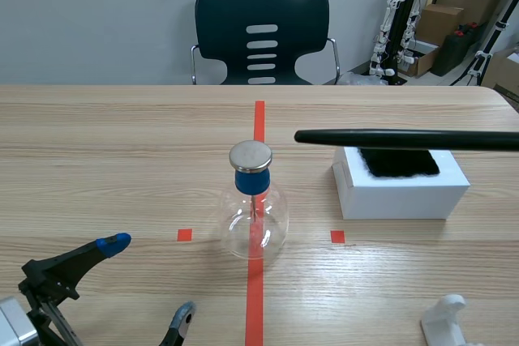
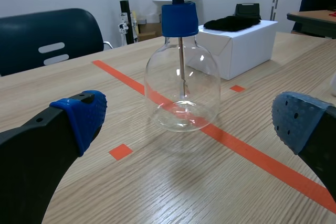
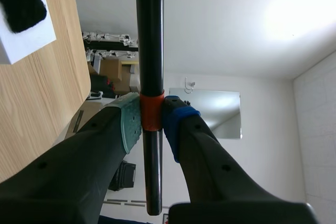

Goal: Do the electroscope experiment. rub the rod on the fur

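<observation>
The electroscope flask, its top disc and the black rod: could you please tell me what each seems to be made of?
The flask looks like clear glass: see-through, with sharp glints. The disc seems to be brushed metal, grey with a dull sheen. The rod is smooth, slightly glossy black, probably plastic or hard rubber; I cannot tell which.

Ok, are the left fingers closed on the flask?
No, the left fingers stand wide apart, and the flask sits ahead of them with nothing touching it.
</observation>
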Robot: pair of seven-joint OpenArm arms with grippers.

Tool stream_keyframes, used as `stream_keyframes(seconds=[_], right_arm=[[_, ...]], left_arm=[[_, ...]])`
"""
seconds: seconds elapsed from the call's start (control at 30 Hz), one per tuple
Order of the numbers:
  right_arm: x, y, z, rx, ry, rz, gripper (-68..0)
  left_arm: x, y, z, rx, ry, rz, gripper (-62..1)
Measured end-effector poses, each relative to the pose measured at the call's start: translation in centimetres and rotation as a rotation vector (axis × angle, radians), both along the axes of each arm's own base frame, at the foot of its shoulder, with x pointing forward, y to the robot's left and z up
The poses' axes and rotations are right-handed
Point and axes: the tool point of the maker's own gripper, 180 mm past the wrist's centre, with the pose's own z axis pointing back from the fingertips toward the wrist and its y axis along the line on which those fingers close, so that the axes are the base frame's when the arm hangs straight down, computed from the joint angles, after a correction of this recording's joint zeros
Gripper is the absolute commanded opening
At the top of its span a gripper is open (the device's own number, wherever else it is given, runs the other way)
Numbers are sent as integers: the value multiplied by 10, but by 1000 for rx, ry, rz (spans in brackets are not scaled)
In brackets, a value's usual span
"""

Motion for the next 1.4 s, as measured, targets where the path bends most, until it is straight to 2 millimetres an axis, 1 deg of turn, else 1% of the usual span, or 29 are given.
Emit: stream_keyframes(seconds=[0.1, 0.17, 0.3, 1.4], right_arm=[[-10, 6, -4, 5, 15, 7, -662], [-16, 10, -10, -4, 50, 22, -662], [-21, 10, -14, -5, 81, 32, -662], [-20, 10, -14, -10, 89, 54, -662]], left_arm=[[0, 0, 0, 0, 0, 0, 14], [0, 0, 0, 0, 0, 0, 14], [0, 0, 0, 0, 0, 0, 14], [0, 0, 0, 0, 0, 0, 14]])
